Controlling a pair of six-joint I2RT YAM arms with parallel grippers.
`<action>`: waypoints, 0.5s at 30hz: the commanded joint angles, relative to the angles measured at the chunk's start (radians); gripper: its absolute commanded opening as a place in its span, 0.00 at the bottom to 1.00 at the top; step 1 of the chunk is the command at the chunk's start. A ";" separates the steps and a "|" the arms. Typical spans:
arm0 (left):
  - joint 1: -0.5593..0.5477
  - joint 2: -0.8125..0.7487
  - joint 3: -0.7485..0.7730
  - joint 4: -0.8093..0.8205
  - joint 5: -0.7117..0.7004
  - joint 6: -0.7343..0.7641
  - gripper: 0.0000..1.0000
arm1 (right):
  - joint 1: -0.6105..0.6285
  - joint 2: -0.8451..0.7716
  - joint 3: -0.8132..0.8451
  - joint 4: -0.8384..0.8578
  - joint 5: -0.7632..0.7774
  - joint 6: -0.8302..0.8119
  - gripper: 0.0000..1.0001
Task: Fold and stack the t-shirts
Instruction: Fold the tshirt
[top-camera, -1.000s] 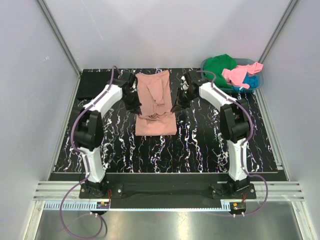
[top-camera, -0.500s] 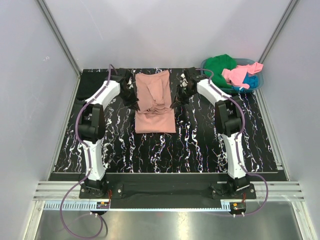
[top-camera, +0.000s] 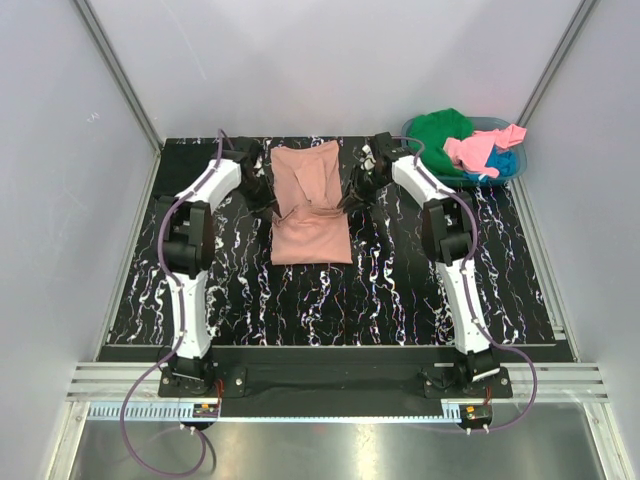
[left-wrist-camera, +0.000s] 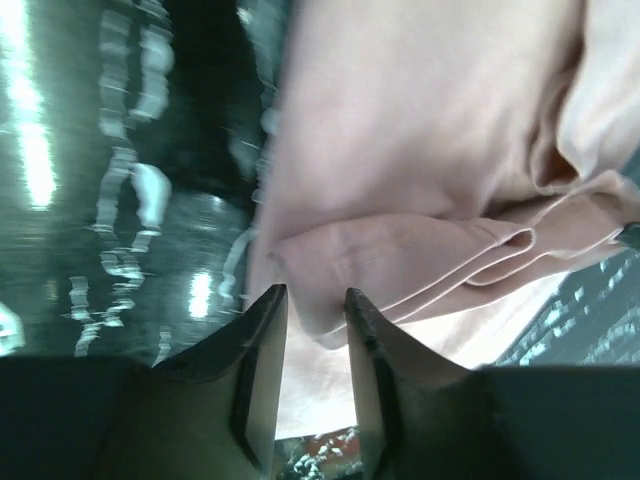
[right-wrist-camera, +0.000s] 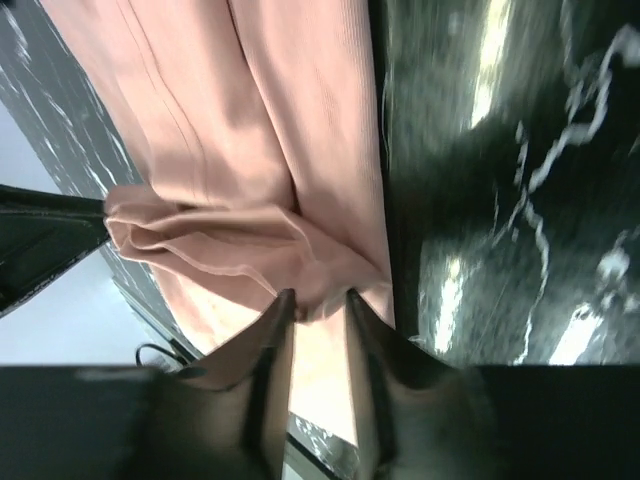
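One black marbled table (top-camera: 400, 290) carries the salmon-pink t-shirt (top-camera: 312, 225), half folded at its far middle. A green shirt (top-camera: 438, 132) and a bright pink shirt (top-camera: 478, 150) heap in the basket (top-camera: 497, 122) at the far right corner. The left gripper (left-wrist-camera: 315, 292) and right gripper (right-wrist-camera: 318, 293) stand slightly parted at the fold's side edges.

Your salmon-pink tee (top-camera: 312, 222) lay part-folded at the far middle of the tabletop (top-camera: 400, 290).
You saw it stretched lengthwise, its near half flat and smooth, with a rumpled fold of several layers bunched across its middle. The black tee (top-camera: 185, 170) lay flat at the far left corner, hard to tell from the dark surface. The green tee (top-camera: 438, 130), bright pink tee (top-camera: 478, 150) and blue tee (top-camera: 506, 164) sat heaped in the basket (top-camera: 408, 130) at the far right, pink draped over blue.
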 joint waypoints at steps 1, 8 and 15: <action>0.037 -0.068 0.055 0.041 -0.103 -0.019 0.39 | -0.043 0.038 0.149 -0.020 -0.029 0.024 0.36; 0.039 -0.243 -0.035 0.122 -0.052 -0.005 0.46 | -0.072 -0.011 0.246 -0.089 -0.032 0.035 0.47; -0.001 -0.384 -0.384 0.389 0.248 -0.051 0.35 | 0.000 -0.241 -0.165 0.046 -0.074 -0.007 0.49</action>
